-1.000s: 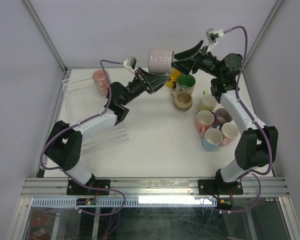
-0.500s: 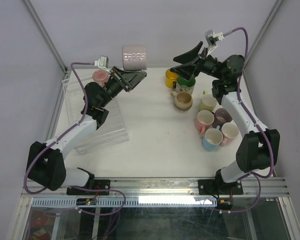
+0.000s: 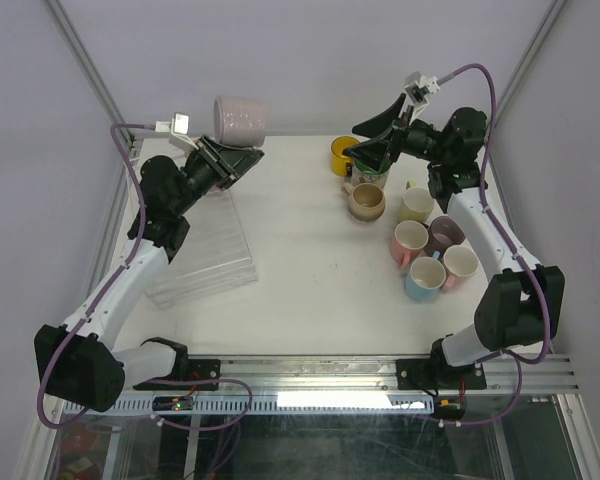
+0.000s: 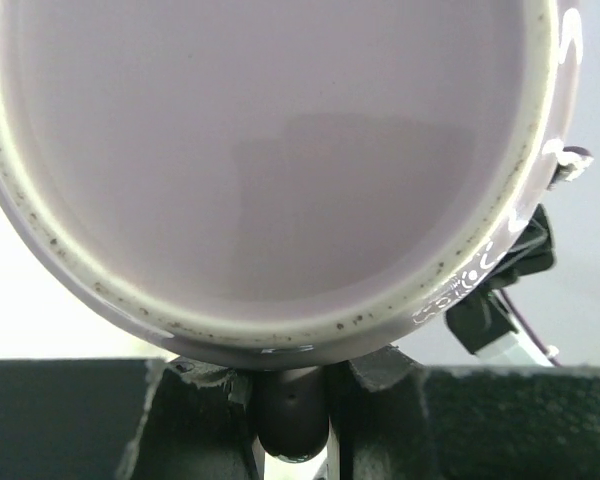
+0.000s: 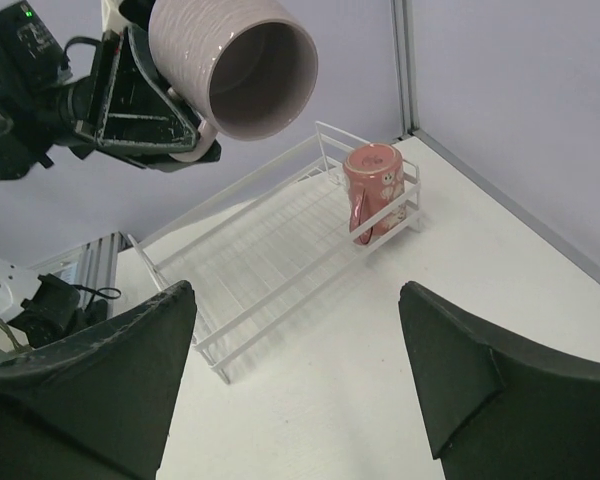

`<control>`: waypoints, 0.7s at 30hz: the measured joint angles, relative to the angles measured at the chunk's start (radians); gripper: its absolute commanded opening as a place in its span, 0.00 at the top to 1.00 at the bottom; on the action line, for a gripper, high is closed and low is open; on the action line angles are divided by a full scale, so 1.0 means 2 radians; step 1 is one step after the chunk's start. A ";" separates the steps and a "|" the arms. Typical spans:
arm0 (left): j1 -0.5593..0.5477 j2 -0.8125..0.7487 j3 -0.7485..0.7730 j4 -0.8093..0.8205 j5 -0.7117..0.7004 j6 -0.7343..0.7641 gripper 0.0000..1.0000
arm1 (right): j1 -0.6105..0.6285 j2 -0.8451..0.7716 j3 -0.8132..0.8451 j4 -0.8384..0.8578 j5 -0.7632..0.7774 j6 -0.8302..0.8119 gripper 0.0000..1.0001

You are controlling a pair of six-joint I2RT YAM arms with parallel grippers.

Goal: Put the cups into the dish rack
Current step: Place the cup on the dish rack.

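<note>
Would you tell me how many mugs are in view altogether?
10: eight mugs clustered on the table's right, a pink mug in the dish rack, a lilac mug in the left gripper.

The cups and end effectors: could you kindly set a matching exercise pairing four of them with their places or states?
1. lilac cup
2. pink cup
3. light blue cup
4. right end effector

a. open, empty
b. inside the dish rack
c. on the table among other cups
d. gripped aloft by the left end effector

Pairs: 1-d, 2-b, 3-c, 4-a
</note>
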 measured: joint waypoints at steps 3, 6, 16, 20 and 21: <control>0.014 -0.009 0.008 -0.046 -0.008 0.028 1.00 | 0.000 -0.004 0.000 -0.028 0.000 -0.028 0.15; 0.027 -0.018 0.014 -0.084 -0.012 0.048 1.00 | 0.000 -0.005 0.000 -0.049 0.001 -0.047 0.15; 0.053 -0.035 0.014 -0.141 -0.023 0.076 1.00 | 0.000 -0.005 0.000 -0.081 0.001 -0.070 0.15; 0.065 -0.042 0.026 -0.185 -0.032 0.098 1.00 | 0.000 -0.005 0.000 -0.088 0.001 -0.073 0.15; 0.068 -0.043 0.031 -0.196 -0.037 0.103 1.00 | 0.000 -0.005 0.000 -0.089 0.001 -0.073 0.15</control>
